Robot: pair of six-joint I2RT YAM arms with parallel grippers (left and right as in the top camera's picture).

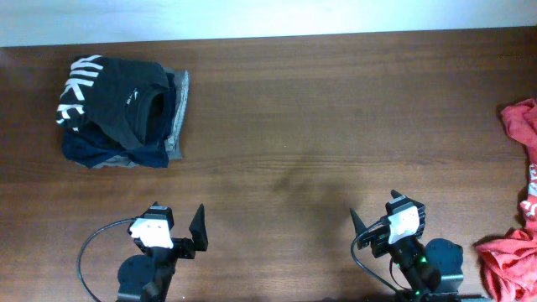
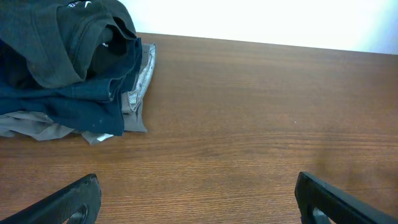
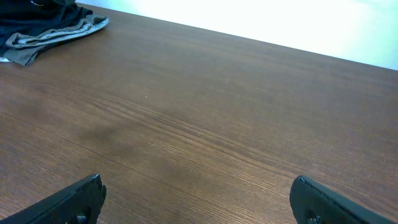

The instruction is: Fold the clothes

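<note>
The orange-red T-shirt (image 1: 513, 267) lies crumpled at the table's far right edge and is partly cut off by the overhead frame. It shows in neither wrist view. My left gripper (image 1: 176, 221) is at the front left, open and empty, its fingers wide apart over bare wood in the left wrist view (image 2: 199, 198). My right gripper (image 1: 376, 215) is at the front right, open and empty over bare wood in the right wrist view (image 3: 199, 200). It sits to the left of the shirt and apart from it.
A stack of folded garments stands at the back left: a black garment with white letters (image 1: 117, 96) on top of navy (image 1: 109, 151) and grey (image 1: 179, 117) ones. The stack also shows in the left wrist view (image 2: 68, 56) and the right wrist view (image 3: 50, 31).
</note>
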